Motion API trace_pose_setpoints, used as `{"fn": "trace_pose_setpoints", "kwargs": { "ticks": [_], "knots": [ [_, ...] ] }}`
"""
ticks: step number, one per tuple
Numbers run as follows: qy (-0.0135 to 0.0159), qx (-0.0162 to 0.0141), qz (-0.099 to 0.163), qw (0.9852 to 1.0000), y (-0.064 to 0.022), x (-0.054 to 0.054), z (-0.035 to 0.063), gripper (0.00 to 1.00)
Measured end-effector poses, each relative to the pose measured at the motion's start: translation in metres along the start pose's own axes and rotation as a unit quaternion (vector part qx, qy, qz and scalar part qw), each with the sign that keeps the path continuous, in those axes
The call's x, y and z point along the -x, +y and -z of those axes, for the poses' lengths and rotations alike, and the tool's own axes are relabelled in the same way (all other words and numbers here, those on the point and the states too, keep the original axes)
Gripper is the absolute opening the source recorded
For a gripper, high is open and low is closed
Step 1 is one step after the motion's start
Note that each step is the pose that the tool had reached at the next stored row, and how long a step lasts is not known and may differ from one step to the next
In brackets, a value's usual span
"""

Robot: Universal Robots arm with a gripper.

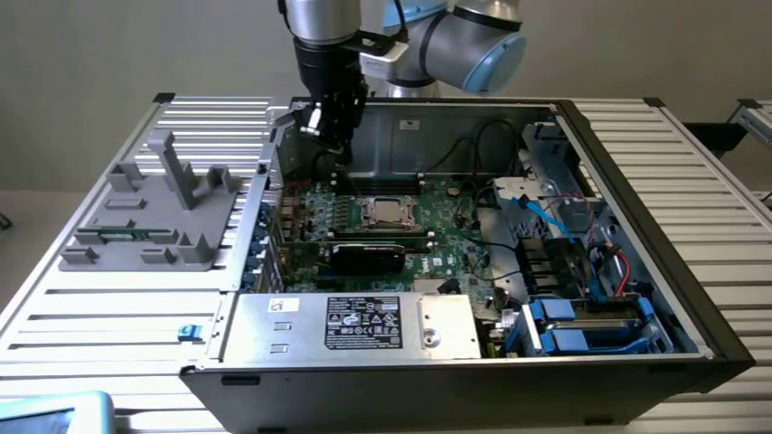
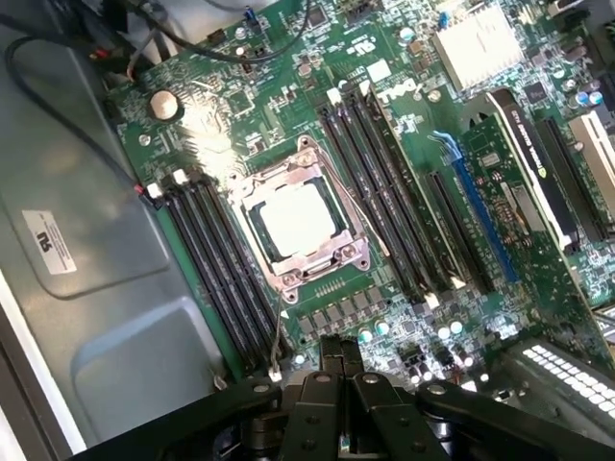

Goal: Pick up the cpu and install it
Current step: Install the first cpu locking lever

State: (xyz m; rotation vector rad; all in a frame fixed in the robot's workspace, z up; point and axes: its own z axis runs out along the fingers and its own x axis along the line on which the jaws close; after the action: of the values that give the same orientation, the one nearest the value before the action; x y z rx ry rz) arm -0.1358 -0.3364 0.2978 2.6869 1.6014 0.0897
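The cpu (image 1: 386,211) (image 2: 297,218), a small square chip with a pale shiny top, lies flat inside the metal-framed socket (image 2: 343,257) on the green motherboard (image 1: 453,237) (image 2: 240,115) of an open computer case. My gripper (image 1: 339,155) (image 2: 341,363) hangs above the board, up and toward the exterior view's left of the socket. Its black fingers are shut together with nothing between them, and it is clear of the chip.
Memory slots (image 2: 207,259) flank the socket on both sides. A black card (image 1: 368,254) (image 2: 538,173) stands just in front of it. A silver power supply (image 1: 350,323), blue drive bays (image 1: 579,327) and loose cables (image 1: 531,212) crowd the case. A grey fixture (image 1: 157,212) sits on the slatted table.
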Motion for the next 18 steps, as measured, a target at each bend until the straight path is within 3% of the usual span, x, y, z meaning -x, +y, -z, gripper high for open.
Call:
{"fn": "trace_pose_setpoints", "kwargs": {
  "ticks": [4,8,14,18],
  "knots": [
    [-0.0013,0.0013,-0.031,0.9995,-0.0001,0.0001,-0.0015,0.11],
    [-0.0027,0.0028,-0.064,0.9979,-0.0001,0.0002,-0.0032,0.11],
    [-0.0045,0.0047,-0.114,0.9934,-0.0002,0.0003,-0.0043,0.11],
    [-0.0026,0.0039,-0.138,0.9904,-0.0003,0.0002,-0.0044,0.11]
  ]
}}
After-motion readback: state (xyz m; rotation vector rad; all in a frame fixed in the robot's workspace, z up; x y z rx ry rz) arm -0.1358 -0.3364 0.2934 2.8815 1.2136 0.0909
